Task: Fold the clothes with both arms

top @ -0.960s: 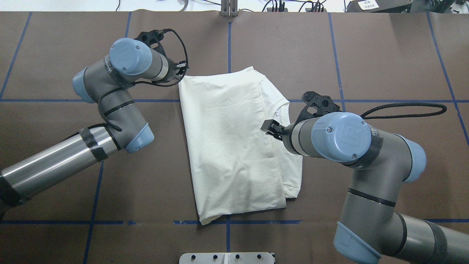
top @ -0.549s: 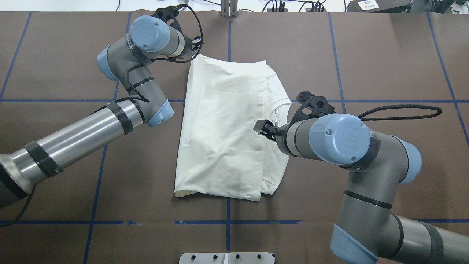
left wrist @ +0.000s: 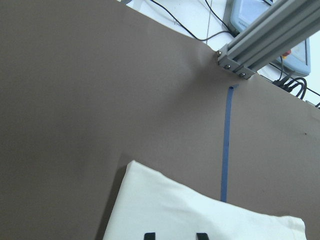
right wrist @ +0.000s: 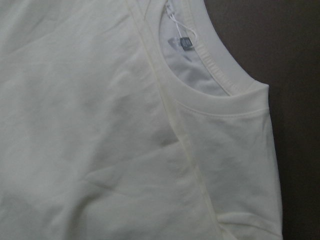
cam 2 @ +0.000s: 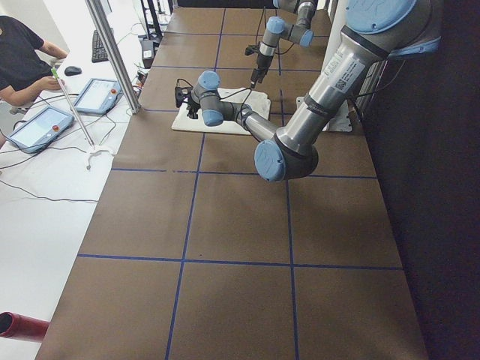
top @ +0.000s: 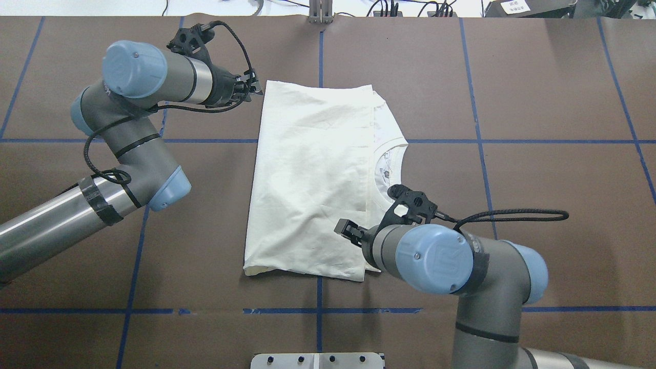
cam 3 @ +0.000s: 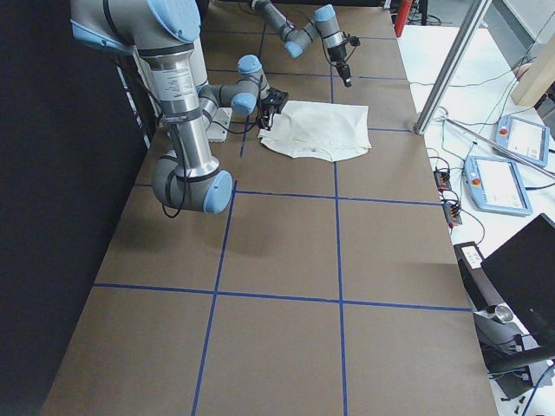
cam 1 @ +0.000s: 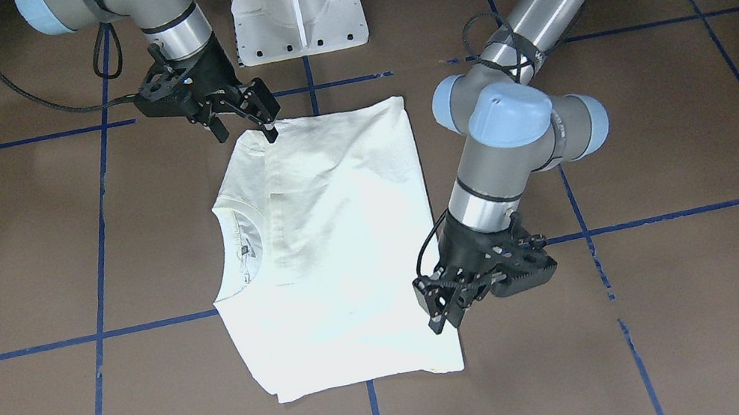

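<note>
We are seeing the cream, softly creased T-shirt point(top: 312, 174) lying folded into a rectangle on the matte brown table point(top: 538, 77). The black left gripper point(top: 254, 87) and right gripper point(cam 1: 246, 134) are hanging spread apart, empty, at its edges.
</note>
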`<state>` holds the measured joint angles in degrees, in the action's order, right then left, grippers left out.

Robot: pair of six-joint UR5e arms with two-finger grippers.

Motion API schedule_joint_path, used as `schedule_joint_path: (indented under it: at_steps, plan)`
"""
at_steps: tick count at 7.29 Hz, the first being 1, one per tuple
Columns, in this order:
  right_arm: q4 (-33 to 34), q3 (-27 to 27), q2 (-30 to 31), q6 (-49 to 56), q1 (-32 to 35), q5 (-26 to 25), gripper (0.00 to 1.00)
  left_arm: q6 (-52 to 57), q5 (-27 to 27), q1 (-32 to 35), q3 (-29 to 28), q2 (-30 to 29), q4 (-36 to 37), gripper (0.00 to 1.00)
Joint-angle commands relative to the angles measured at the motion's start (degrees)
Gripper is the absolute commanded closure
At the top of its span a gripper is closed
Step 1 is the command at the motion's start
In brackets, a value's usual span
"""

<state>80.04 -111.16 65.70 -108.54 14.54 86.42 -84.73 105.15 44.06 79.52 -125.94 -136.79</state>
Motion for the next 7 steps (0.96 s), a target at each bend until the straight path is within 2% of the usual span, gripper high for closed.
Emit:
schedule_joint_path:
  at_steps: [1, 3, 5, 7]
  plan:
    - [0.03, 4.7, -1.96, -5.52, -5.04, -4.42, 0.23, 0.0, 0.32, -0.11, 1.6, 1.4, 0.03, 0.62]
    - [-0.32, 7.18, -3.3, -6.24, -5.05, -4.42, 0.23, -0.08, 0.23, -0.2, 1.51, 1.31, 0.03, 0.61]
    - [0.21, 6.66, -2.95, -6.16, -4.79, -4.33, 0.32, -0.08, 0.23, -0.29, 1.51, 1.31, 0.03, 0.61]
    - [0.38, 6.66, -2.68, -6.16, -4.7, -4.24, 0.33, -0.26, 0.23, -0.29, 1.43, 1.31, 0.03, 0.61]
